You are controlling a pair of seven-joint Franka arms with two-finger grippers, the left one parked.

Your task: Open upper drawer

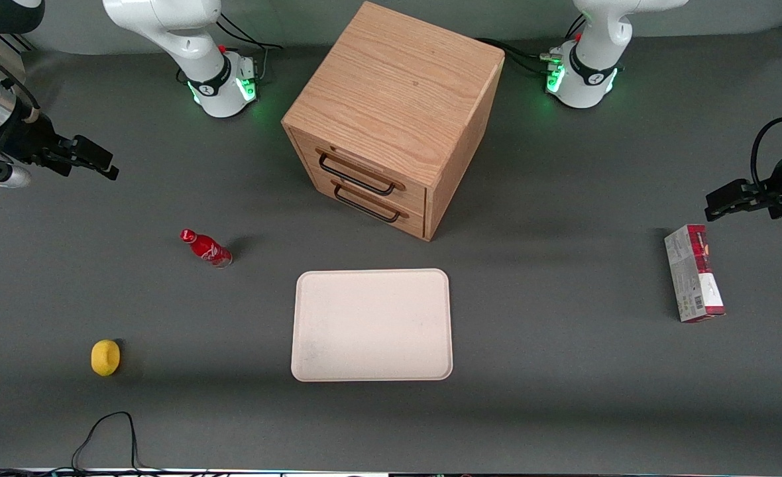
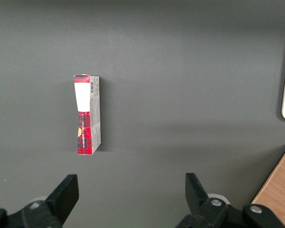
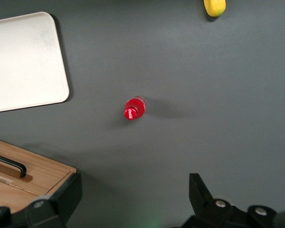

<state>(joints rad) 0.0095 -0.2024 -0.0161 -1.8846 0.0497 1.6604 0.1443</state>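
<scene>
From the front, the wooden cabinet (image 1: 394,112) stands on the grey counter (image 1: 563,371), farther from the camera than the white tray (image 1: 372,324). The upper drawer (image 1: 368,173) is fully shut, its black bar handle (image 1: 356,175) standing proud of the oak face just above the lower drawer (image 1: 374,211). The gripper (image 1: 93,161) hangs above the counter at the working arm's end, well apart from the cabinet, its fingers spread with nothing between them. A red bottle (image 1: 206,248), a lemon (image 1: 105,358) and a red carton (image 1: 694,273) also stand about the counter.

The left wrist view shows only the carton, the tray's edge and a cabinet corner.

In the right wrist view the open fingers (image 3: 203,195) frame the bottle, with a cabinet edge and a handle end (image 3: 9,165) alongside.

The drawer looks a stiff, light wooden tray that should slide straight; the rigid wire handle, gripped at its middle, seems the best hold, though thin metal may slip.
</scene>
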